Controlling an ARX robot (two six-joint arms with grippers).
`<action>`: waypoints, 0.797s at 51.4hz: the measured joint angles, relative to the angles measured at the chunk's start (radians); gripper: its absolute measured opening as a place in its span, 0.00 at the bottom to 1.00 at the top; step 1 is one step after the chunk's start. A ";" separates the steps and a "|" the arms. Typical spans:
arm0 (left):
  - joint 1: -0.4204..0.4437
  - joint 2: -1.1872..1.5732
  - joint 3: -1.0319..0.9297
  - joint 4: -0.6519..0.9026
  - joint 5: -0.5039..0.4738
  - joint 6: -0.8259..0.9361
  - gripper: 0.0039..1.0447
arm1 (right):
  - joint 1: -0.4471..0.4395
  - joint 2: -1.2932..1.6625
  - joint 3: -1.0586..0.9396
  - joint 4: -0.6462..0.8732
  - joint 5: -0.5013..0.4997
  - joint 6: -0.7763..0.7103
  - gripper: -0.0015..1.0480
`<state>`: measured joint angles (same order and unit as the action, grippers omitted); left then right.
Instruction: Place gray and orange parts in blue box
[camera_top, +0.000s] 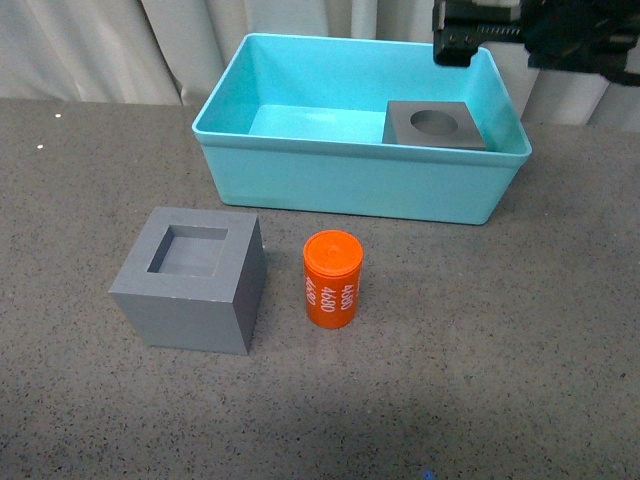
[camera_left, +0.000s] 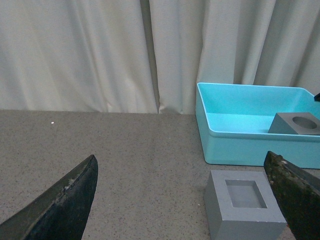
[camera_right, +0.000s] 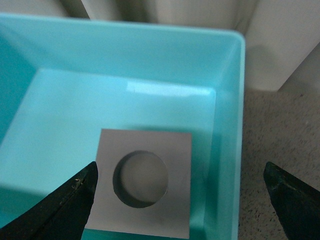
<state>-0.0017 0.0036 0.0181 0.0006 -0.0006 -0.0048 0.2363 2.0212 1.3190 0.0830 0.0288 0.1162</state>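
1. My right gripper (camera_right: 180, 167) hangs above the right end of the blue box (camera_top: 350, 190), its jaws spread wide and pinching nothing.
2. Straight beneath it, the gray cube with the round recess (camera_top: 435, 125) rests on the box floor, recess facing up, close to the right wall. My fingers are clear of it.
3. The box sits toward the far edge of the desk (camera_top: 500, 360), in front of a white curtain (camera_left: 100, 50).
4. My left gripper (camera_left: 180, 157) is high over the desk's left part, jaws also wide apart and empty.
5. The gray cube with the square recess (camera_top: 190, 280) stands on the desk, nearer the front edge than the box and apart from it, recess up.
6. The orange cylinder (camera_top: 333, 280) stands upright just beside that cube, on its right, not touching it. White numerals run along its side.
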 joint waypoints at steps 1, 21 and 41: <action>0.000 0.000 0.000 0.000 0.000 0.000 0.94 | 0.000 -0.021 -0.018 0.016 0.000 0.000 0.91; 0.000 0.000 0.000 0.000 0.000 0.000 0.94 | 0.002 -0.467 -0.550 0.246 0.011 -0.008 0.91; -0.088 0.407 0.171 -0.206 -0.357 -0.167 0.94 | 0.035 -0.553 -0.679 0.280 0.056 -0.020 0.91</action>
<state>-0.0895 0.4107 0.1886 -0.2050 -0.3576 -0.1715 0.2710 1.4681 0.6403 0.3630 0.0853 0.0963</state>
